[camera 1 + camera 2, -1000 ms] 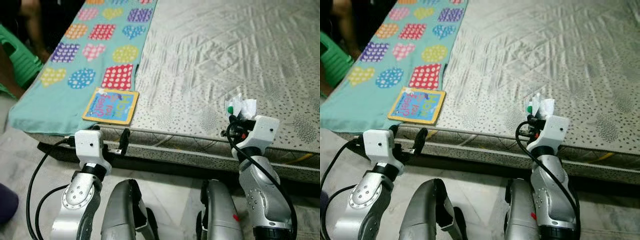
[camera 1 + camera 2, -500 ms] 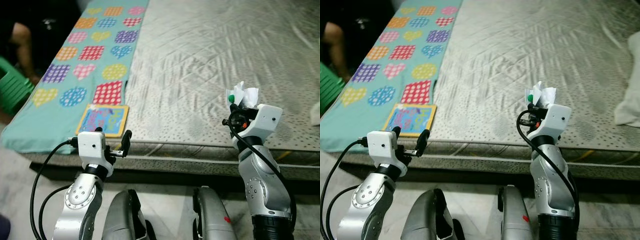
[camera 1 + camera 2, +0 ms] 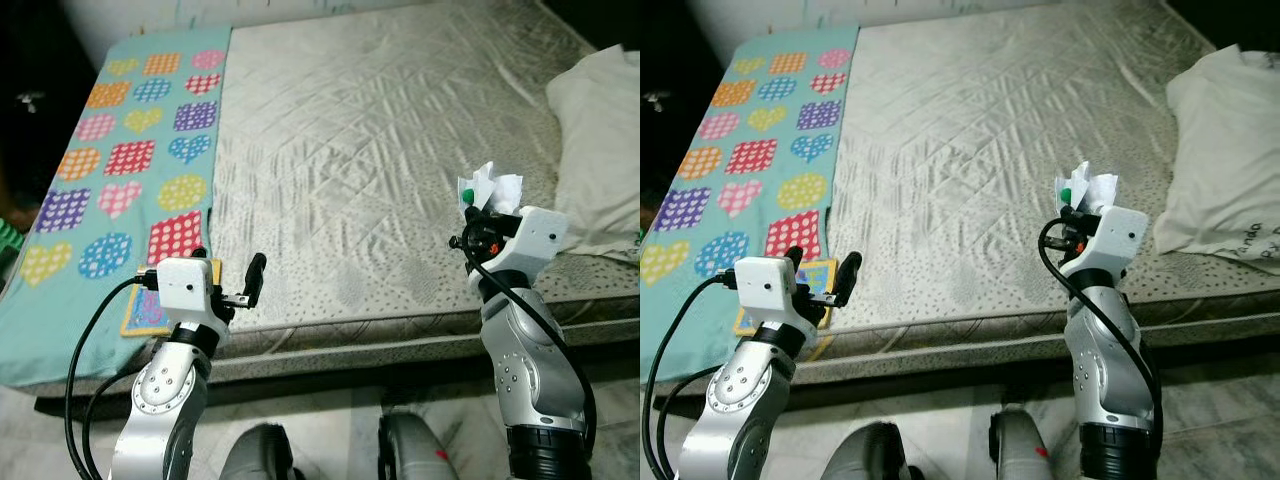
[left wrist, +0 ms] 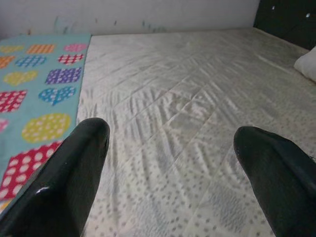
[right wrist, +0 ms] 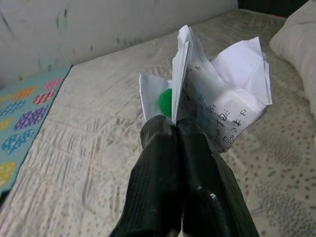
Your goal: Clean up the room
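My right gripper (image 5: 176, 132) is shut on a crumpled white paper (image 5: 224, 106) with printed text and a green spot. It holds the paper (image 3: 491, 189) up over the near edge of the grey quilted bed (image 3: 380, 140). My left gripper (image 3: 231, 272) is open with nothing between its fingers (image 4: 74, 173), raised at the bed's near edge. A colourful picture book (image 3: 138, 312) lies just behind it on the teal blanket (image 3: 110, 170), partly hidden by the wrist.
A white pillow (image 3: 598, 150) lies on the bed at the right. The teal blanket with coloured hearts and circles covers the bed's left strip. Pale tiled floor (image 3: 1200, 420) runs along the bed's near side.
The view has swung right and up along the bed, bringing the pillow in. Both arms have moved up; the right gripper still holds the paper.
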Robot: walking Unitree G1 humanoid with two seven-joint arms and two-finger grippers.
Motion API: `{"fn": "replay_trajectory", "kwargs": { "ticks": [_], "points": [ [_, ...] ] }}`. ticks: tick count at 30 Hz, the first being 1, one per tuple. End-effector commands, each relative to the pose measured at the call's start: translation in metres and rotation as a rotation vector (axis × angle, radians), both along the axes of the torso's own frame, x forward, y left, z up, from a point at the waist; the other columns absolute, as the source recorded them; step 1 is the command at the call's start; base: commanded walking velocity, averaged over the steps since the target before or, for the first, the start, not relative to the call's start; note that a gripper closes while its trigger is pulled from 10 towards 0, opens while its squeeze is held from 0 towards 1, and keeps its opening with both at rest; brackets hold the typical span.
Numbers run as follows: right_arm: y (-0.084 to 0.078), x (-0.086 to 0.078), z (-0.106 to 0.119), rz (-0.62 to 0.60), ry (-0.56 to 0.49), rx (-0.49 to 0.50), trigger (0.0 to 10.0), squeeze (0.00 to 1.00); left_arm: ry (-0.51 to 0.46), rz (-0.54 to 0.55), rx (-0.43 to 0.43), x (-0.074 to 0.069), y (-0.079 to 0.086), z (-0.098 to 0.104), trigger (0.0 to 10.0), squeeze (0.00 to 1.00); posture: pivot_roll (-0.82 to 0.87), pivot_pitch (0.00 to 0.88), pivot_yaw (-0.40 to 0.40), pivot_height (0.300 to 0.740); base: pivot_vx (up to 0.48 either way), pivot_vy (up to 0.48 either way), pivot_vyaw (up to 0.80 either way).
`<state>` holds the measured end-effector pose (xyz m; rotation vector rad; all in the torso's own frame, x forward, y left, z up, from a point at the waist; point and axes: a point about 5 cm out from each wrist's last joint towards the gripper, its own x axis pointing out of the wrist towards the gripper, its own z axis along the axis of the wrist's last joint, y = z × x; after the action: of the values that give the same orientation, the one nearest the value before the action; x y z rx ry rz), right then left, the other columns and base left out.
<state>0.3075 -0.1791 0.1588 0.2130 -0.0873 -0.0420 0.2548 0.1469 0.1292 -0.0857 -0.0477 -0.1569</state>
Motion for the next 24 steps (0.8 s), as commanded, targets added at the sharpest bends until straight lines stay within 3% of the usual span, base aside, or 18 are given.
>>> {"fn": "replay_trajectory", "kwargs": {
  "ticks": [1, 13, 21, 24],
  "points": [
    [0.006, -0.001, -0.002, 0.018, 0.002, 0.007, 10.0, 0.0, 0.014, 0.013, 0.019, -0.002, 0.004, -0.004, 10.0, 0.0, -0.12, 0.111, 0.101, 0.729, 0.0, 0.0, -0.42],
    [0.009, -0.003, -0.016, 0.02, 0.035, 0.013, 10.0, 0.0, 0.044, 0.018, -0.035, 0.002, -0.008, -0.015, 10.0, 0.0, -0.15, 0.054, 0.089, 0.74, 0.0, 0.0, -0.42],
    [0.025, 0.006, -0.013, 0.062, 0.019, 0.019, 10.0, 0.0, 0.106, 0.058, -0.085, 0.01, -0.009, -0.027, 10.0, 0.0, -0.18, 0.047, 0.082, 0.74, 0.0, 0.0, -0.42],
    [0.025, 0.008, -0.01, 0.062, 0.008, 0.011, 10.0, 0.0, 0.06, 0.045, -0.086, 0.014, -0.01, -0.021, 10.0, 0.0, -0.18, 0.057, 0.072, 0.74, 0.0, 0.0, -0.45]
  ]
}}
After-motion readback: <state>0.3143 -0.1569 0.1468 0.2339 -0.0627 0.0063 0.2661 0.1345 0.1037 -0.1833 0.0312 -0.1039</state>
